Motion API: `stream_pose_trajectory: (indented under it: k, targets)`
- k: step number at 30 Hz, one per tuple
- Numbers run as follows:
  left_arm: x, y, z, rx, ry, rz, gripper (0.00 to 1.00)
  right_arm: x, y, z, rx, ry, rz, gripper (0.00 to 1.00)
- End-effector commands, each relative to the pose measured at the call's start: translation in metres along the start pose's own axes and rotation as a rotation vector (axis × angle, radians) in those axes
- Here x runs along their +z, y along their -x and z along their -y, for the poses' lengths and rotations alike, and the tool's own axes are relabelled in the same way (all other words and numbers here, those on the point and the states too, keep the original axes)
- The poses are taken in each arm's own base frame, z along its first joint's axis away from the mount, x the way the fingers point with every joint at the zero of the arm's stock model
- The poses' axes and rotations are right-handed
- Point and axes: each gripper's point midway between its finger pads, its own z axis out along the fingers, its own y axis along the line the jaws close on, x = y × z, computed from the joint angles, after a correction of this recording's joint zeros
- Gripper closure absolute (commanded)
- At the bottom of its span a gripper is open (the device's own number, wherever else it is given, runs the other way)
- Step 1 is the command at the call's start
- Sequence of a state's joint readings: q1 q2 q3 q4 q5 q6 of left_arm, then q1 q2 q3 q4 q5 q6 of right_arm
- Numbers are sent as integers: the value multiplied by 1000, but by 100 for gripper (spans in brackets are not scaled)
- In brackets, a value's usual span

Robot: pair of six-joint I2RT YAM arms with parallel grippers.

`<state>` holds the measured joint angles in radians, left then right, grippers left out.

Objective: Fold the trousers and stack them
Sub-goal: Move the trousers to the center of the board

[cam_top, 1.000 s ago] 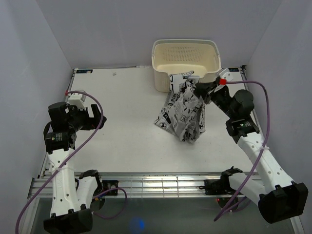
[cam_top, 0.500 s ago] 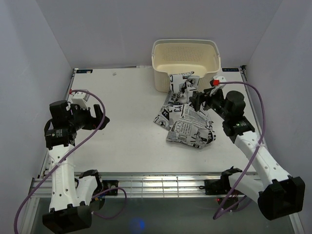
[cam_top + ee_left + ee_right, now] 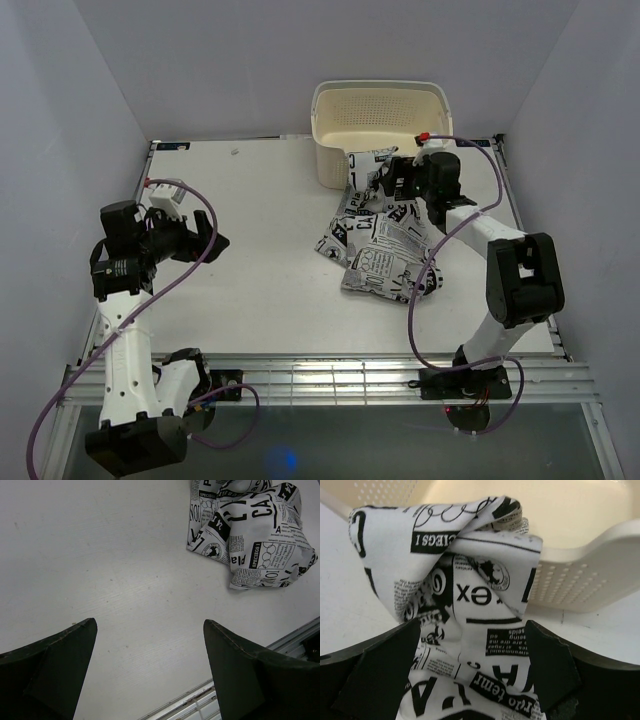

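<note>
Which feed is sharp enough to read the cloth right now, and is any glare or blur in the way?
Top external: even, soft light, no glare on the trousers. Left wrist: print crisp, the left gripper a dark soft-edged silhouette. Right wrist: print and basket holes sharp, the right gripper dark and blurred up close.

White arms [image 3: 128,345], black joints (purple cables [image 3: 412,320], red caps)

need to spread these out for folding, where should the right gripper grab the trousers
Probably the raised, bunched end of the trousers leaning against the cream basket. Come from the near side: that fold stands up off the table, and the open right gripper sits astride it.
</note>
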<state>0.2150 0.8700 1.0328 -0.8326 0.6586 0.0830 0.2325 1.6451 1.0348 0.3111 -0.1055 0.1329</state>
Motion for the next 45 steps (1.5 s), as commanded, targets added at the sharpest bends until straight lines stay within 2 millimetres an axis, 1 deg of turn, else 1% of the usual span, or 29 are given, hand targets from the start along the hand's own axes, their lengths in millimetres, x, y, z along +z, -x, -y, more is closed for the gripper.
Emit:
stream_pose_trajectory:
  k: [1,2,3,5,6,7,9,12,15,17,22,24,25,26,27,28,30,31,32,33,34,35,36,38,39,41,42,44,45]
  targets:
    - [-1,16,10,39,-60,40,2,22,51,-7,28,53,157,10]
    - [0,16,9,36,-65,39,2,26,49,-8,32,62,151,10]
    - [2,15,9,32,-68,34,2,33,41,-7,35,70,137,10]
    - [4,12,8,24,-72,26,2,38,45,-12,22,103,157,10]
    - [5,12,7,23,-74,25,2,43,40,-11,22,112,147,10]
    - [5,10,7,20,-76,21,2,45,40,-18,18,154,143,10]
    - [6,9,6,21,-76,19,2,45,43,-25,39,205,149,8]
    - [8,5,5,14,-76,12,2,36,47,-50,68,347,149,5]
    - [10,3,6,12,-87,10,2,30,52,-63,105,416,155,3]
    - [11,2,6,10,-92,8,2,29,53,-67,127,435,156,3]
    - [13,0,5,1,-94,1,2,40,52,-67,182,442,139,0]
    - [13,0,3,4,-85,1,2,46,48,-63,196,422,128,7]
    - [13,-1,3,2,-84,-2,2,51,46,-56,213,383,120,11]
    - [14,-2,3,1,-84,-2,2,54,47,-54,229,370,119,19]
    - [14,-3,3,-2,-84,-3,2,58,44,-52,235,357,111,24]
    - [15,-4,2,-6,-86,-8,2,61,42,-49,244,343,101,38]
    - [15,-4,3,-9,-87,-8,2,63,45,-54,250,371,95,57]
    - [14,-3,3,-8,-89,-4,2,62,47,-56,251,383,88,70]
    - [14,-4,4,-9,-92,-4,2,61,55,-58,255,395,97,75]
    - [14,-4,5,-9,-93,-4,2,55,65,-60,249,402,114,79]
    - [13,-3,5,-5,-93,1,2,51,72,-63,243,413,126,86]
    - [13,-3,6,-3,-93,3,2,47,79,-65,240,425,137,90]
    - [12,-2,6,-3,-90,6,2,36,97,-69,233,440,168,92]
    - [10,-1,7,0,-89,13,2,22,115,-73,221,467,199,92]
    - [9,0,8,0,-92,16,2,8,133,-77,207,483,235,92]
    - [8,2,10,-1,-94,22,2,-10,150,-84,185,519,267,92]
    - [7,2,11,-2,-95,25,2,-28,166,-90,161,539,306,92]
    - [5,4,12,0,-93,33,2,-47,175,-99,126,575,330,92]
    - [5,4,12,3,-90,36,2,-64,187,-107,96,594,365,92]
